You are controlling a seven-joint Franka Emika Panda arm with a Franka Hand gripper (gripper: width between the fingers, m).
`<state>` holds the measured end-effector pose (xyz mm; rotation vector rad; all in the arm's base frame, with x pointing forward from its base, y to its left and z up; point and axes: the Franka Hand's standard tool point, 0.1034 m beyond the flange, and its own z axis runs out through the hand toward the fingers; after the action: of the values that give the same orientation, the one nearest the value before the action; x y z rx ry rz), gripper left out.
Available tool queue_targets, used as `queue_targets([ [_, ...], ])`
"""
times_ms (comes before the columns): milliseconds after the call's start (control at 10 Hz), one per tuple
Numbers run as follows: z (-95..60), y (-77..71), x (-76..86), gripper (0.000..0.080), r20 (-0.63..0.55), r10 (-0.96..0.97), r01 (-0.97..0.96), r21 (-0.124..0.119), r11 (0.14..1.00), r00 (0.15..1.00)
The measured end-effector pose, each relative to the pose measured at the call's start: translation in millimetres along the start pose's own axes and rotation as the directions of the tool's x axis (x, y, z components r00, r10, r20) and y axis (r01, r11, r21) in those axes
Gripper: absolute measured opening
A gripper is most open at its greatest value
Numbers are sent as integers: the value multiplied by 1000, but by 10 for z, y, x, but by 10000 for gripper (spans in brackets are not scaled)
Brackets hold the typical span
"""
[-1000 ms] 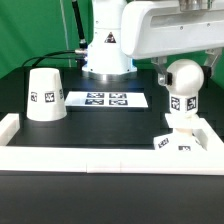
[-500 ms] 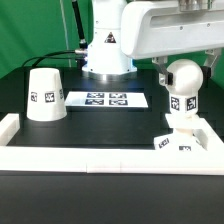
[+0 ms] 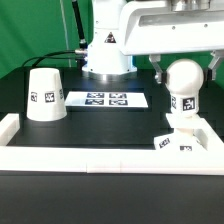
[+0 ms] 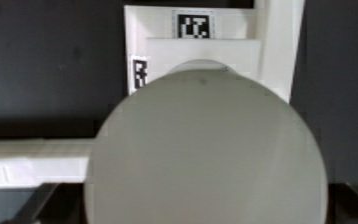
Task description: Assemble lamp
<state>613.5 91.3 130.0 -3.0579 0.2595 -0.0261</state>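
The claw (image 3: 186, 72) is closed moderately wide around the white ball-shaped plastic bulb on its tagged stem (image 3: 183, 92), holding it upright. The small flat white square base (image 3: 176, 141) lies directly beneath.

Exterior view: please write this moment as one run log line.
gripper: shut on bulb | bulb: upright on base | shade: apart, exterior view's left, wide end down

Ball-headed white bulb (image 3: 183, 80) upright over the square base (image 3: 178, 142), tapered shade (image 3: 44, 95) wide end down, well apart
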Motion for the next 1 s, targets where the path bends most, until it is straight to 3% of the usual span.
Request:
queue_targets([
  [400, 16, 4, -27, 576, 23, 407, -407, 2, 913, 913],
  [600, 22, -4, -46, 576, 41, 575, -575, -8, 818, 817],
  [800, 25, -8, -50, 576, 54, 682, -683, -13, 730, 729],
  [1000, 26, -13, -52, 576, 54, 706, -706, -15, 708, 706],
])
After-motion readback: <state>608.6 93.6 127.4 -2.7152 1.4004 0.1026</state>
